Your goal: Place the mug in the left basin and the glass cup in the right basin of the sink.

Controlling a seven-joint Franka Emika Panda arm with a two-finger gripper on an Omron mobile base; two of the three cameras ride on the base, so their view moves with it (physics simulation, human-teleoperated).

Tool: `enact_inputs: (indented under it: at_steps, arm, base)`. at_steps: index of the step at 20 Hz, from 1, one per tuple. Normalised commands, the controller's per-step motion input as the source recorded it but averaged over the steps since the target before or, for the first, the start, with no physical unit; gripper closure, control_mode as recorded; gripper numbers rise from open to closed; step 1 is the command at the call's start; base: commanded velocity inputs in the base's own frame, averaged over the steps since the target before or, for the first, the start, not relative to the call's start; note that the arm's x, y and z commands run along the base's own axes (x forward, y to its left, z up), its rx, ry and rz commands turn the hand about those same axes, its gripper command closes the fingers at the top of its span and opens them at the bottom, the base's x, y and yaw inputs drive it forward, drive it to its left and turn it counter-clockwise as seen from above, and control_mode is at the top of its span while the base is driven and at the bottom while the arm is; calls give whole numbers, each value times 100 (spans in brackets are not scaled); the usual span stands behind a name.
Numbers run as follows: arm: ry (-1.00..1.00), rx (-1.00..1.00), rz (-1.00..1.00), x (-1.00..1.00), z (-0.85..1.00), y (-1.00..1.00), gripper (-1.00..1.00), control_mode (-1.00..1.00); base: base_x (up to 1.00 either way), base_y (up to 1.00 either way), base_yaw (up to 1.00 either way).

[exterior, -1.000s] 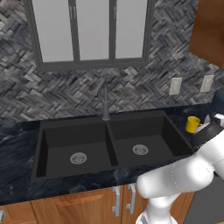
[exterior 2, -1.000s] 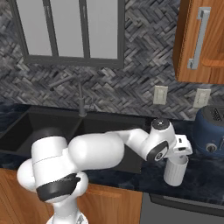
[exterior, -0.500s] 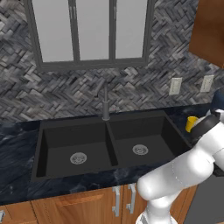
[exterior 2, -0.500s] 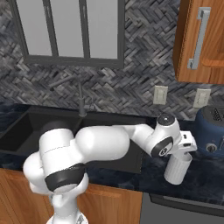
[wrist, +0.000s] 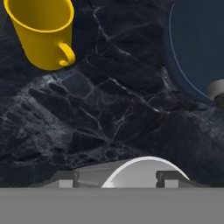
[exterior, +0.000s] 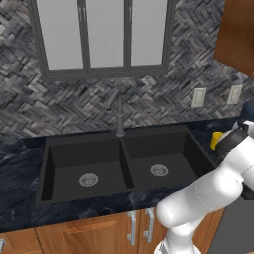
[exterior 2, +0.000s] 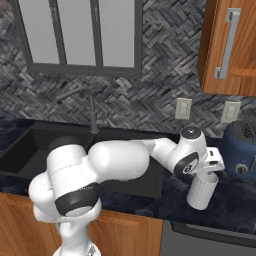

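The pale whitish translucent glass cup (exterior 2: 202, 191) leans tilted on the dark marbled counter (wrist: 113, 113), directly beneath the end effector (exterior 2: 209, 170), whose fingertips (wrist: 165, 177) sit on either side of its rim (wrist: 146, 171); whether they press it I cannot tell. Beyond the end effector, ahead and to one side, stands the small bright yellow mug (wrist: 43, 31), well apart from the cup. A dark blue toaster (exterior 2: 242, 150) sits just beside. The matte black double sink (exterior: 121, 163) lies away to the arm's left. No writing is legible.
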Motion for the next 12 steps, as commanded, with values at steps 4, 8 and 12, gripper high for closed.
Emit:
enact_inputs:
  at_steps: [4, 8, 12]
  arm:
    - [0, 2, -3, -15, -25, 21, 100, -100]
    - [0, 4, -2, -19, -24, 21, 100, -100]
    - [0, 2, -1, -15, -6, 32, 100, -100]
  base:
    - [0, 0, 0]
    - [0, 0, 0]
    - [0, 0, 0]
